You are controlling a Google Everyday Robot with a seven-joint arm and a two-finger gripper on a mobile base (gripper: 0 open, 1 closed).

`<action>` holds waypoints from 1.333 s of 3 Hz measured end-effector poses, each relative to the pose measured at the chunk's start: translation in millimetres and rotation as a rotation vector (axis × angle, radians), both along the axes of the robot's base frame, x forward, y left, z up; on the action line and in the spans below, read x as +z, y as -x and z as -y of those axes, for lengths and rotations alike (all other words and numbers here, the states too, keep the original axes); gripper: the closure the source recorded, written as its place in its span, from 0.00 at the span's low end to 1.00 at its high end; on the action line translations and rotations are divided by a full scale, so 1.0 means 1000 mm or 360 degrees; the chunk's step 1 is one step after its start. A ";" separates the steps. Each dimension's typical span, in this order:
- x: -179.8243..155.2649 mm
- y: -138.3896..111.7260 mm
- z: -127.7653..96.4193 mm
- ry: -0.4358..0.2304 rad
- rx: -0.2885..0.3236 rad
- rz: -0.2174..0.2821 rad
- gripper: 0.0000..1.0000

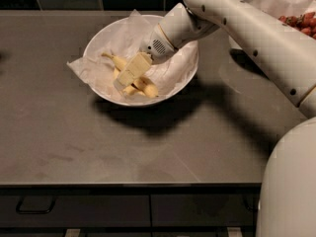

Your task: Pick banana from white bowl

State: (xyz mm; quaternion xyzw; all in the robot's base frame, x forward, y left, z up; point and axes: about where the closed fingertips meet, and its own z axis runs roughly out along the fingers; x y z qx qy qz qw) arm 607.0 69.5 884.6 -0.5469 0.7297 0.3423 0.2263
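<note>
The white bowl (165, 96), lined with crinkled white paper, stands on the dark counter at the back centre. The banana (116, 61) lies inside it, its slim stem end pointing to the upper left. The rest of it runs under my gripper. My gripper (130, 75) reaches down into the bowl from the upper right. It sits right over the middle of the banana and hides that part. A second stubbier yellow piece (148, 88) shows just right of the gripper.
Another white bowl with red strawberries (299, 19) stands at the back right, partly behind my arm (247, 28). The dark grey counter (74, 142) has its front edge above drawers (74, 209). My white base (291, 191) fills the lower right.
</note>
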 end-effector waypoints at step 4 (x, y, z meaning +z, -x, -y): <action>0.019 0.004 0.020 -0.0036 -0.0096 0.0115 0.97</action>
